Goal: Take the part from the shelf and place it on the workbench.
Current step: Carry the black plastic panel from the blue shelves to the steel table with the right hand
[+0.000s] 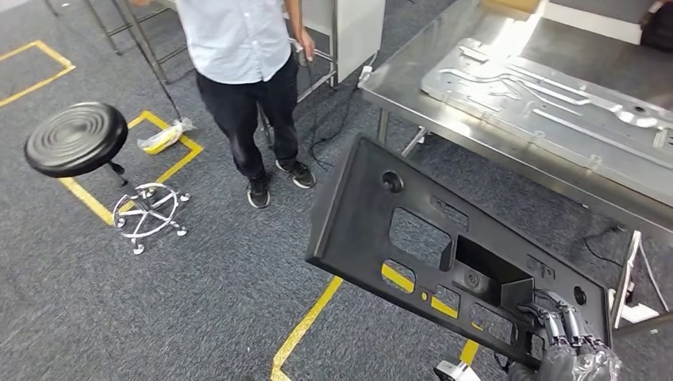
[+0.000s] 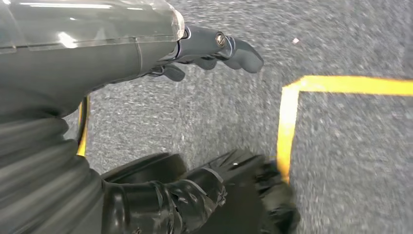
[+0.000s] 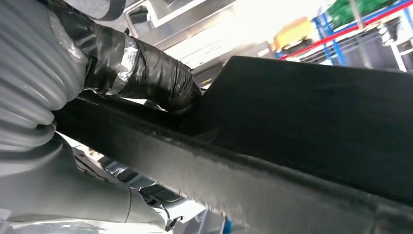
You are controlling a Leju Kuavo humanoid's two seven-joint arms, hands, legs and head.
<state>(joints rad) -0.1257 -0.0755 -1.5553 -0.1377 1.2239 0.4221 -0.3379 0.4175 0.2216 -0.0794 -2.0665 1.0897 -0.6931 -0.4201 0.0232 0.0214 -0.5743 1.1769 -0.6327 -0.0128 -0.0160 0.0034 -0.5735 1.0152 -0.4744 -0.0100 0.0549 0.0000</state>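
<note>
The part (image 1: 373, 214) is a large flat black plastic panel with several cut-outs. It hangs tilted in the air over the carpet, in front of the steel workbench (image 1: 413, 75). My right hand (image 1: 567, 341) grips its lower right corner, fingers curled over the edge. In the right wrist view my tape-wrapped thumb (image 3: 141, 63) presses against the panel (image 3: 316, 112). My left hand (image 2: 209, 48) hangs over the grey floor and holds nothing, fingers loosely apart.
A grey metal fixture plate (image 1: 548, 95) lies on the workbench. A person (image 1: 246, 87) in a light shirt and dark trousers stands just left of the bench. A black stool (image 1: 75, 139) on castors stands at the left. Yellow floor tape (image 1: 305, 325) runs under the panel.
</note>
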